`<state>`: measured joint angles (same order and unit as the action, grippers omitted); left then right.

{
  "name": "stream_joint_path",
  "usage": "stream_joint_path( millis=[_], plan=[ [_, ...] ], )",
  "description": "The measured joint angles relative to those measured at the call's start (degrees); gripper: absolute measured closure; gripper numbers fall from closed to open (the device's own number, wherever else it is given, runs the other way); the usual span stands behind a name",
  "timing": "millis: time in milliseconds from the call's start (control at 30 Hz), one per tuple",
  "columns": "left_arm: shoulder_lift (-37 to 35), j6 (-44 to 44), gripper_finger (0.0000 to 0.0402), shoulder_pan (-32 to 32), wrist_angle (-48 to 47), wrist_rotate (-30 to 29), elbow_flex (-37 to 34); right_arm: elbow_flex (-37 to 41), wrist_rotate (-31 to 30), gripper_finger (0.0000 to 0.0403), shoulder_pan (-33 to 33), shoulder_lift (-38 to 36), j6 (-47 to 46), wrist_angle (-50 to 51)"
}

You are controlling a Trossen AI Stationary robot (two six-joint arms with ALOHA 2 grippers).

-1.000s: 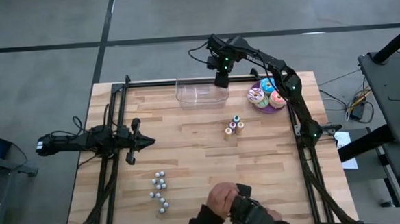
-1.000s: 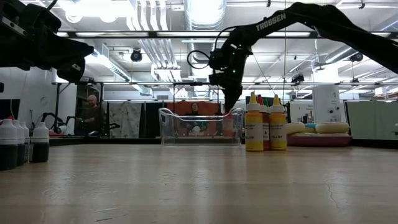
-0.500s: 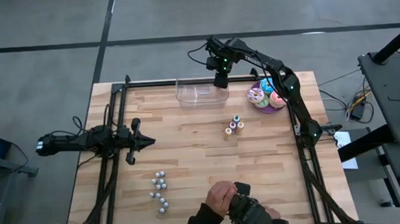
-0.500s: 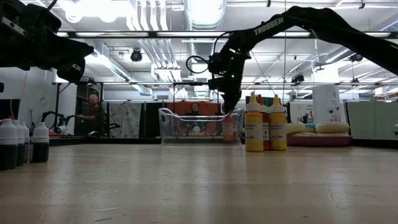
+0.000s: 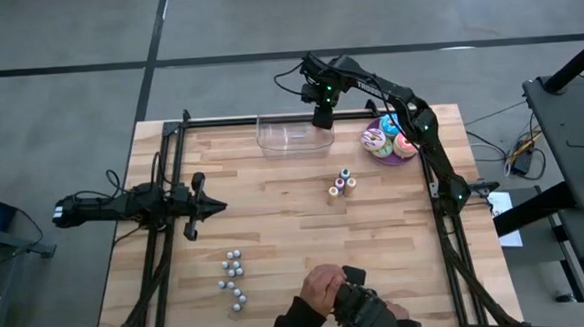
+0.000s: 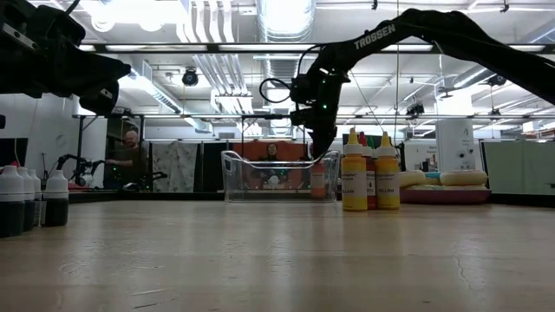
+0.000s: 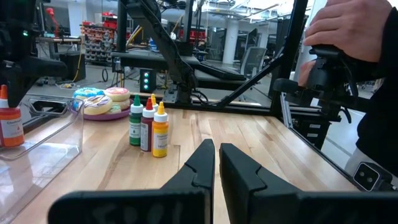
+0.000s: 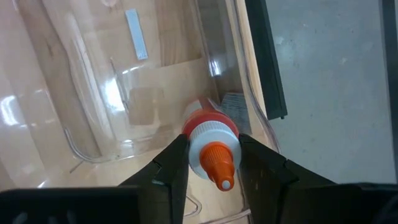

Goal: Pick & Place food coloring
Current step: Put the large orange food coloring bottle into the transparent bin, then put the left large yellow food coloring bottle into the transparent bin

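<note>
One orange-capped food coloring bottle (image 8: 210, 140) stands in the right end of a clear plastic bin (image 5: 289, 136) at the table's far edge. It also shows in the low view (image 6: 318, 180). My right gripper (image 8: 212, 163) points down into the bin and is shut on it. Four more food coloring bottles (image 5: 341, 184) stand upright on the wood near the table's middle. My left gripper (image 7: 216, 168) waits shut at the table's left side (image 5: 200, 203), touching nothing. My right gripper has the bottle's white cap collar (image 8: 198, 138) between its two fingers, one on each side. The fingers (image 8: 174, 165) come from above, pointing steeply down into the bin. The bottle looks upright with its base on the bin floor.
A plate of frosted doughnuts (image 5: 389, 140) sits right of the bin. Several small white-topped pieces (image 5: 233, 280) lie near the front left. A person's hands (image 5: 329, 294) work a dark device at the near edge. Black rails (image 5: 178, 179) run along the table's sides.
My right gripper has shifted a little over the bin's right end. In the low view the orange-capped bottle now shows standing inside the bin below it, where it did not show a second ago.
</note>
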<state>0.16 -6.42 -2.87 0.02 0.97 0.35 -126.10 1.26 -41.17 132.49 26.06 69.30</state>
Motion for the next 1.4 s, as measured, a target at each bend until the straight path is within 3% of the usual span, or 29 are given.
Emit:
stream_joint_path(
  millis=[433, 900, 1400],
  plan=[
    [0.0, 0.0, 0.0402, 0.0, 0.0, 0.0, 0.0, 0.1, 0.0, 0.0239, 0.0, 0.0, 0.0, -0.6],
    [0.0, 0.0, 0.0402, 0.0, 0.0, 0.0, 0.0, -0.1, 0.0, 0.0234, 0.0, -3.5, -0.4, -0.2],
    [0.0, 0.0, 0.0402, 0.0, 0.0, 0.0, 0.0, -0.1, 0.3, 0.0234, 3.1, -12.3, -2.1, 7.2]
  ],
)
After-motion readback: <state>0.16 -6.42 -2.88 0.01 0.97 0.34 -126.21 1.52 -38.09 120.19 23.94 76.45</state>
